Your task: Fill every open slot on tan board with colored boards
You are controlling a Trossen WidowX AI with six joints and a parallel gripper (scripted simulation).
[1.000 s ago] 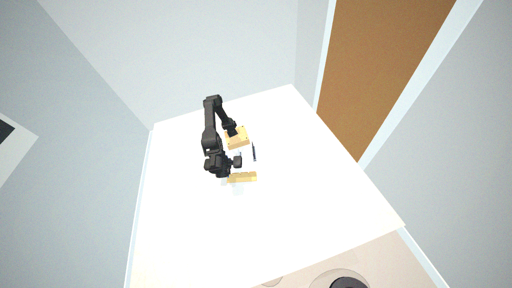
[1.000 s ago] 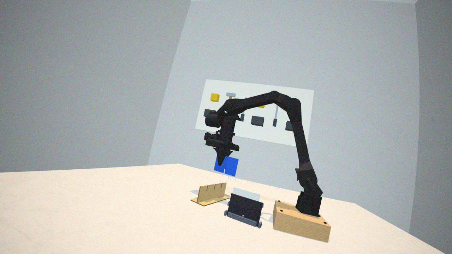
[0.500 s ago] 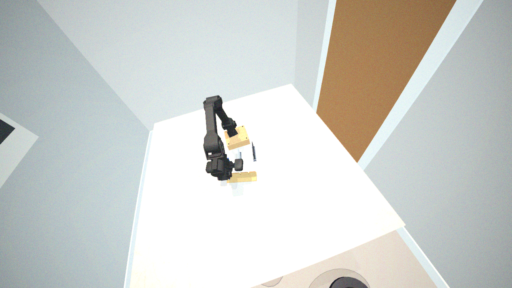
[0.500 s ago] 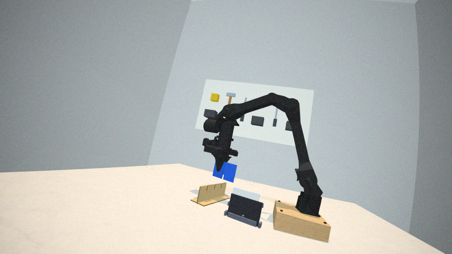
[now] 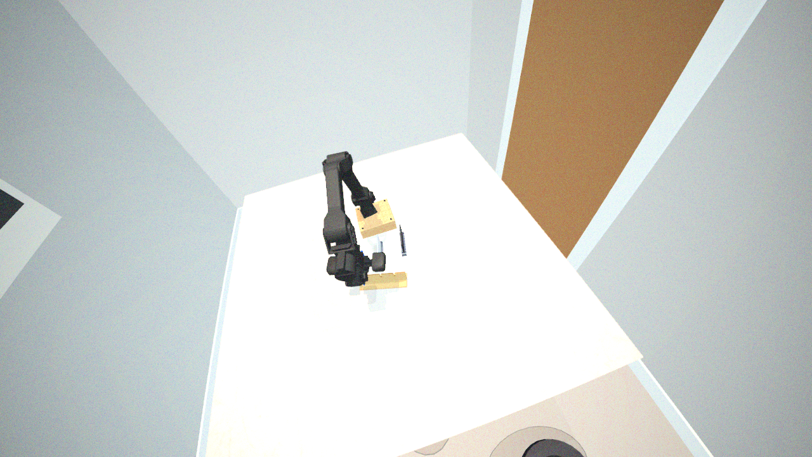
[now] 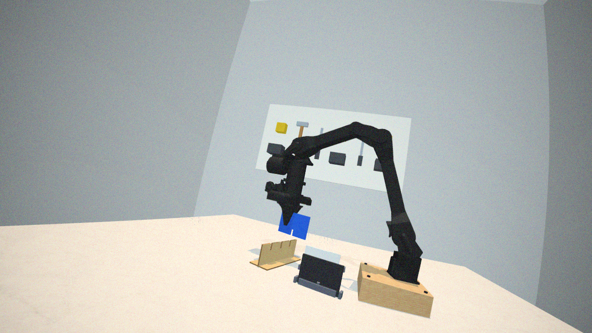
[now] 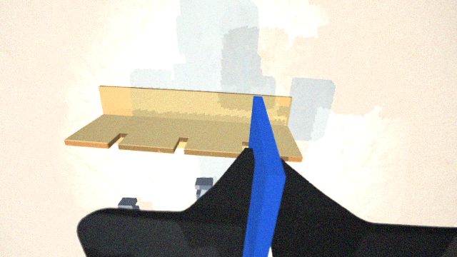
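Exterior, top and wrist views of one black arm on one wooden block, standing near the upper edge of the worktop as the top view shows it. The claw points down, its two fingers nearly closed and clamped on one blue board. The blue board hangs upright, its single notch facing down, above and apart from one tan board. The tan board stands on its flat foot, farther from that upper edge than the block; three slots are cut in its top, all three open. In the wrist view the blue board lies crosswise to it, over the end with the rightmost slot. Between block and tan board, two more boards stand upright: one black board in a gray holder, and one pale board behind it, farther from the exterior view's lower edge of the worktop. One white panel on the wall carries one yellow block and one hammer, among other tools.
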